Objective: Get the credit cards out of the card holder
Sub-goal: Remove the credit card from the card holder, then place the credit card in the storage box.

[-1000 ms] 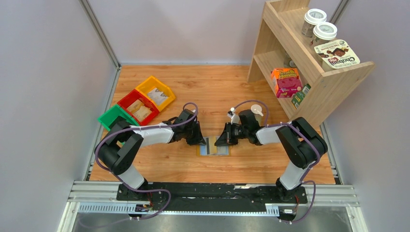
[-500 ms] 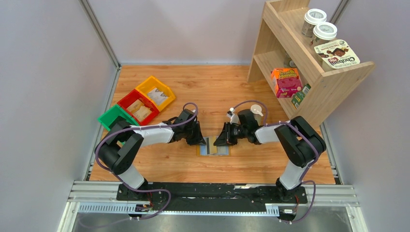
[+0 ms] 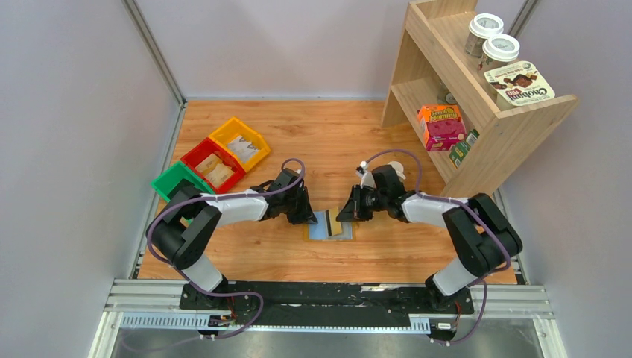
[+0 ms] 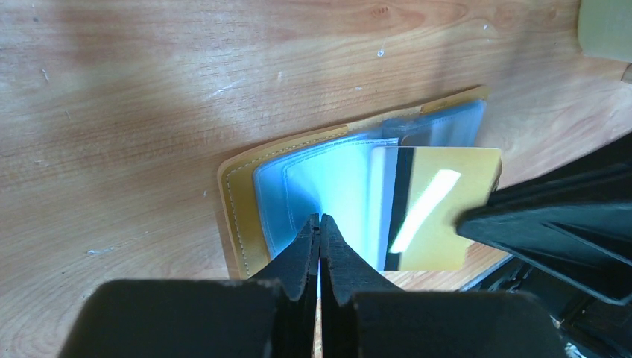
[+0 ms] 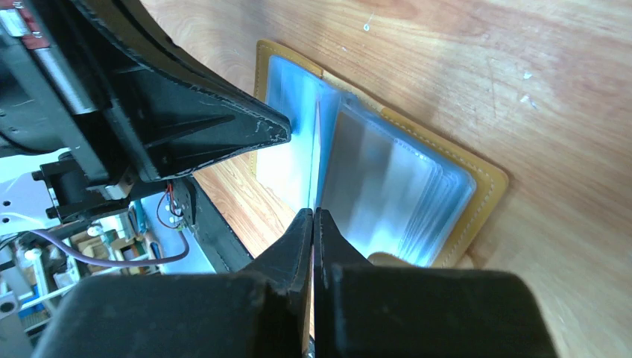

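Wood-grain table runs between grey walls, with 3 bins at the far left and a shelf at the far right. Near the middle, a little toward the near edge, the holder lies open and flat between the 2 arms.

What has changed in the last second is on the right. A second ago the card lay flat on the open holder, its dark stripe showing from above. Now it is tilted up, and the right arm's elbow has swung out to the right. The right gripper is clamped on that card, which runs edge-on straight between its fingers. The left gripper has not moved. It is clenched, tips down on the clear sleeves at the holder's left side. Whether it pinches a leaf or only presses down, I cannot tell.

To my eye, 1 card is coming free while the holder is pinned, so the task is under way, not done. The card overlaps the sleeves, and I cannot tell if its end sits in a pocket.

The holder is mustard yellow with a stitched rim, filled with glossy pale-blue plastic leaves. The card's face looks gold, with a black stripe and a bright glare.
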`<state>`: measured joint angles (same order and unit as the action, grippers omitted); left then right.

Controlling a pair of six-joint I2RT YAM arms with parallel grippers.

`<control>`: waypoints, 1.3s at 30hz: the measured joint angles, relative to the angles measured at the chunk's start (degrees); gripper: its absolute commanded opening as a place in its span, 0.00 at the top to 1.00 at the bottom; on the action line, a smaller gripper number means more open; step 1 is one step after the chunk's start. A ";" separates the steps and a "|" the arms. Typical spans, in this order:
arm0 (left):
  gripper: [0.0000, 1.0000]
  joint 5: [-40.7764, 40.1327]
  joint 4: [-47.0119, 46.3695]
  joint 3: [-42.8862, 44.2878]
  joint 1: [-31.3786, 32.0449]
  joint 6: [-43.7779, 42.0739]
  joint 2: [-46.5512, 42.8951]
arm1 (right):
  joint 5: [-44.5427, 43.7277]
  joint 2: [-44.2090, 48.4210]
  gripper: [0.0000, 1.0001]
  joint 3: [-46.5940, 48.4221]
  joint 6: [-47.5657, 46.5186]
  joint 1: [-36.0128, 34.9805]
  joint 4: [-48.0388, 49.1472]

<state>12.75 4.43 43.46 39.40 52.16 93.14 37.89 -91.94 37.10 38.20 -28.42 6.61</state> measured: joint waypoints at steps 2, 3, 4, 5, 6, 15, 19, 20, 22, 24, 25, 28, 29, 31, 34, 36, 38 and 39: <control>1.00 -0.11 0.13 0.09 0.00 -0.02 0.00 | -1.64 3.06 1.00 0.00 -1.36 0.13 -2.62; 1.00 -0.17 0.33 0.22 0.00 -0.07 0.00 | -2.54 4.39 1.00 0.00 -2.03 0.15 -4.02; 0.99 -0.39 0.63 0.37 0.00 -0.09 0.00 | -3.37 5.57 1.00 -0.02 -2.58 0.17 -5.33; 0.95 -0.68 1.25 0.72 0.02 -0.22 0.00 | -4.17 6.73 1.00 -0.02 -3.19 0.17 -6.73; 0.92 -0.96 1.75 1.01 0.02 -0.33 0.00 | -5.09 7.91 1.00 -0.02 -3.80 0.20 -8.11; 0.22 -3.76 11.54 5.75 -1.38 -2.27 -6.03 | -15.72 21.18 1.00 2.25 -13.25 -3.78 -20.06; 0.18 -3.87 16.94 10.64 -4.96 -1.95 -12.46 | -25.40 26.84 1.00 5.29 -20.31 -11.91 -21.27; 0.16 -3.87 18.47 12.17 -6.32 -1.90 -14.36 | -28.44 28.15 1.00 5.90 -22.34 -14.69 -21.18; 0.15 -3.89 21.00 14.51 -8.15 -1.81 -17.35 | -33.86 30.10 1.00 6.60 -26.03 -19.63 -20.63; 0.14 -4.20 23.26 16.26 -9.46 -1.46 -20.06 | -39.85 31.41 1.00 6.80 -30.32 -24.90 -19.47; 0.14 -4.26 24.63 17.05 -9.68 -1.09 -21.53 | -42.97 31.67 1.00 6.80 -32.54 -27.43 -18.78; 0.13 -3.80 27.15 17.79 -9.64 0.35 -25.42 | -52.24 31.12 1.00 6.80 -39.28 -34.16 -16.44; 0.13 -3.65 27.69 17.77 -9.64 0.92 -26.32 | -54.95 30.62 1.00 6.80 -41.31 -35.95 -15.56; 0.13 -2.75 28.37 17.77 -9.64 2.14 -27.93 | -60.78 29.18 1.00 6.80 -45.66 -39.52 -13.38; 0.15 -0.52 28.50 17.77 -9.64 4.11 -29.20 | -69.55 25.90 1.00 6.80 -52.59 -44.46 -8.07; 0.17 1.11 28.35 17.55 -9.64 5.11 -29.22 | -74.05 23.82 1.00 6.80 -56.70 -46.77 -4.33; 0.22 2.56 27.93 16.65 -9.62 6.12 -29.22 | -78.27 21.77 1.00 6.78 -61.11 -48.87 0.31; 0.24 3.19 27.71 16.11 -9.62 6.62 -29.22 | -80.61 20.61 1.00 6.78 -63.82 -49.59 3.43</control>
<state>15.94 32.14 59.57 29.78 58.78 63.92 -42.72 -71.33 43.88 -25.63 -78.02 10.04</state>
